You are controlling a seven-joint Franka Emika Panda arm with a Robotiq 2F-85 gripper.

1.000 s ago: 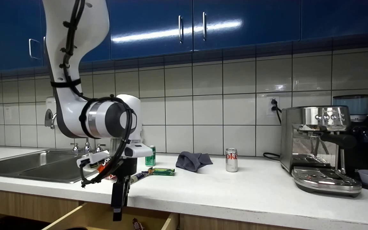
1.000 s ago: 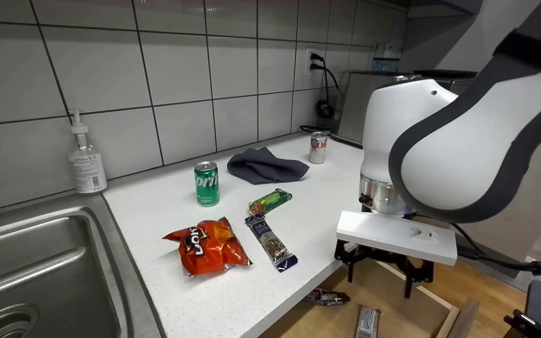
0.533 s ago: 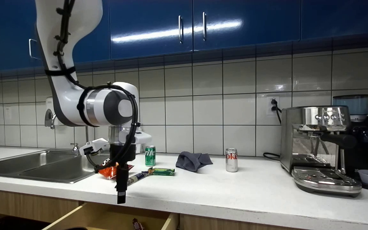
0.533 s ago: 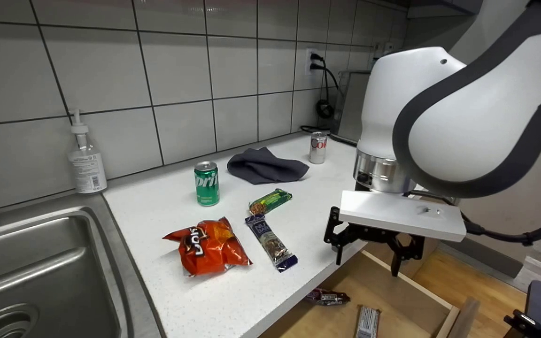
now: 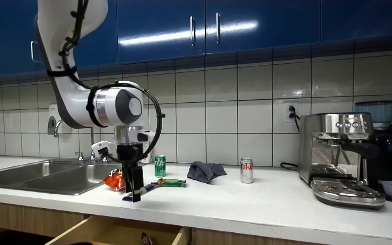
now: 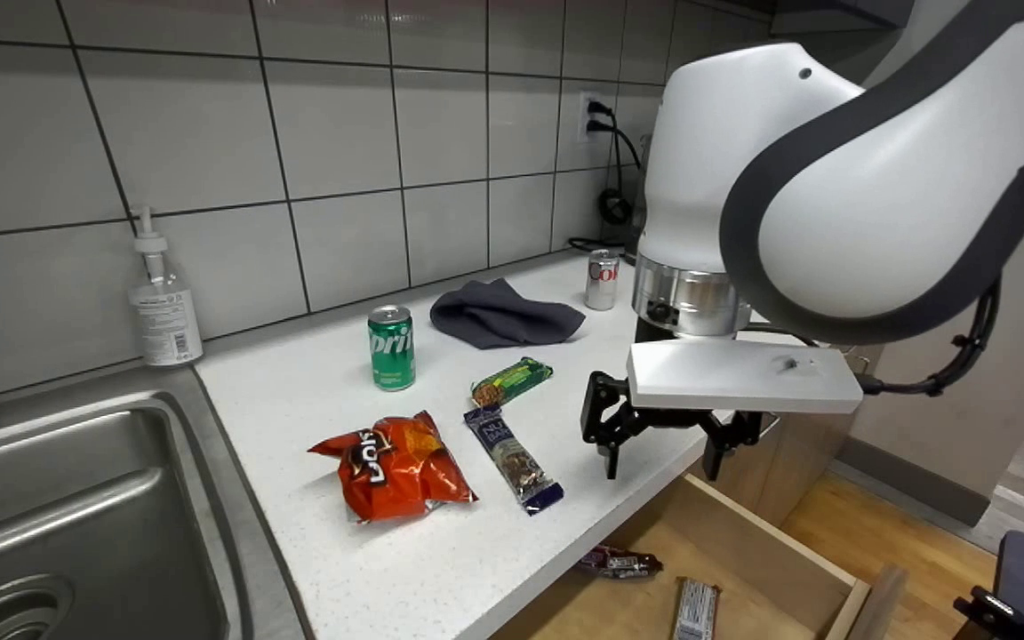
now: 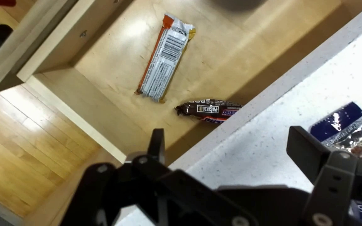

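Hovering above counter edge (image 6: 565, 562), empty jaws spread wide, near blue-tipped bar (image 6: 515, 460)

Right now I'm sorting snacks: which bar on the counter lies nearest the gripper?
The nut bar with blue ends; the green bar lies farther from the open gripper, nearer the cloth.

Arm (image 6: 868, 213) is wht w/ dk gry trim (image 6: 740, 209), blk cables (image 5: 160, 115), blk gripper (image 6: 662, 471).
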